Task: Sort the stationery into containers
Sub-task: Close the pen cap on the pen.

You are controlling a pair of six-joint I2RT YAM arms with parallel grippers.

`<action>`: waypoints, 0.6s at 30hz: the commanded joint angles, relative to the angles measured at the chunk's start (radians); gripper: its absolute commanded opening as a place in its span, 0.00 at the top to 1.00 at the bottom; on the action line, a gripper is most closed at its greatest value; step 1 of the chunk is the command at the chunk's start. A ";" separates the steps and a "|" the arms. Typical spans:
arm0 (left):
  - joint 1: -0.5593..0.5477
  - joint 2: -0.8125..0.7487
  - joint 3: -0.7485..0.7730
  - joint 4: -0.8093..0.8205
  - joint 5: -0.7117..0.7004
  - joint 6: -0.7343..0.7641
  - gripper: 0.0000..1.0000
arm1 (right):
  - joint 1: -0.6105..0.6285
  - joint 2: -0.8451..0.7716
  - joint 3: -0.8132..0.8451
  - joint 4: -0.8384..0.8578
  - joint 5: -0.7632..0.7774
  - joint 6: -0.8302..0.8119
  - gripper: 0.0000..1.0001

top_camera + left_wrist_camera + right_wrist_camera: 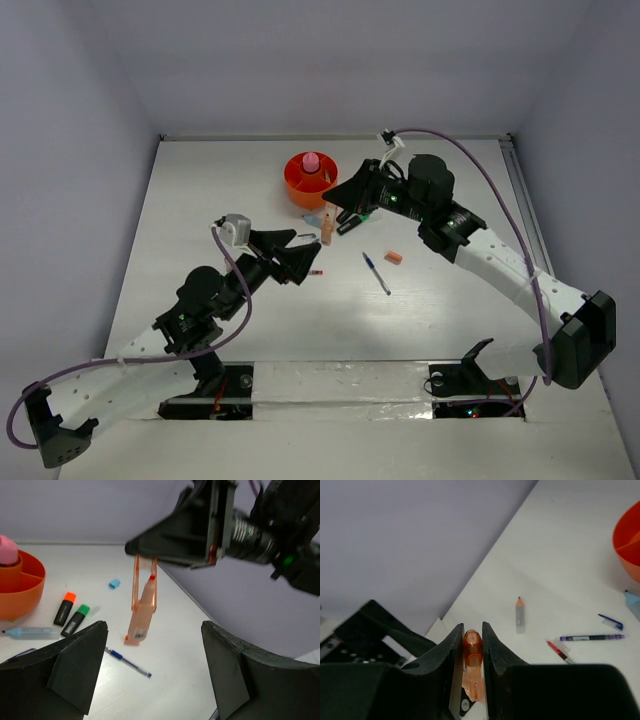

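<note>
Jaws: right gripper [470, 632] clamped on peach translucent marker [142, 615], which hangs upright near the orange divided cup [293, 188]; left gripper [300, 255] open, empty | Handling: probably light, stiff, slick plastic; grip mid-barrel.

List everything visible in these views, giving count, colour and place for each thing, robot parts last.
round orange plastic divided cup: one, orange, far centre.
stubby pink bottle-like piece: one, pink, inside the cup.
translucent peach marker: one, peach, gripped by right gripper.
black highlighters: two, orange-capped and green-capped, side by side near the cup.
pale-blue marker: one, light blue, beside the cup.
small cap: one, light blue, loose near the highlighters.
thin blue pen: one, blue, centre.
small orange block: one, orange, right of that pen.
thin red pen: one, red, by left gripper.
violet pen: one, beside red pen.
grey stub: one, orange-tipped, alone.
left gripper: one, black, open.
right gripper: one, black, shut on marker.
</note>
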 commanded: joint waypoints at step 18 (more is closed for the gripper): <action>0.002 0.028 -0.034 0.279 0.302 0.169 0.22 | -0.005 -0.058 0.139 0.099 -0.304 0.190 1.00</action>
